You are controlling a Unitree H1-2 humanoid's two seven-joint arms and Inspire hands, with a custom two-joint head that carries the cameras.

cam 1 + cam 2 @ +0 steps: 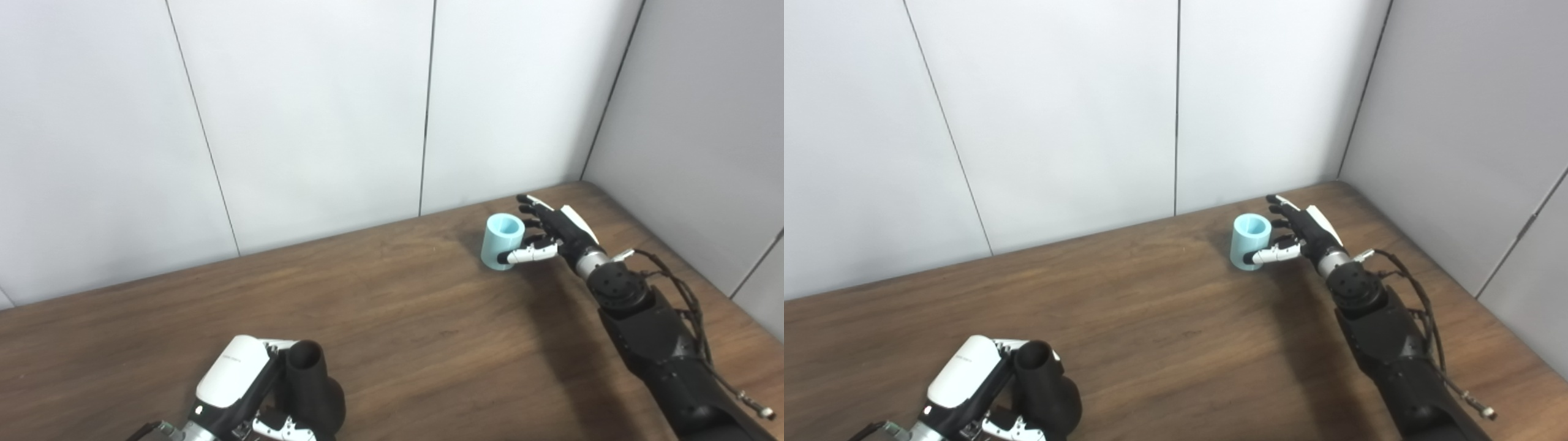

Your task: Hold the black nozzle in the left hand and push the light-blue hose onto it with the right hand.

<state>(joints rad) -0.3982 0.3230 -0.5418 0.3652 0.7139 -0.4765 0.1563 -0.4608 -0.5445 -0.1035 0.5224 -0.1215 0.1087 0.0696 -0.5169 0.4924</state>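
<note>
Nearest, the left hand already grasps the black nozzle upright. Across the desk, the right hand has its fingers spread around the standing light-blue hose, seemingly not yet clenched; lifting and joining remain.

black nozzle upright, near edge; light-blue hose upright, far right.

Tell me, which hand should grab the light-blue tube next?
The right hand. Its fingers are already spread beside the short light-blue plastic hose, with the thumb touching its side, far across the brown wooden table. The left hand is busy holding the black plastic nozzle.
</note>
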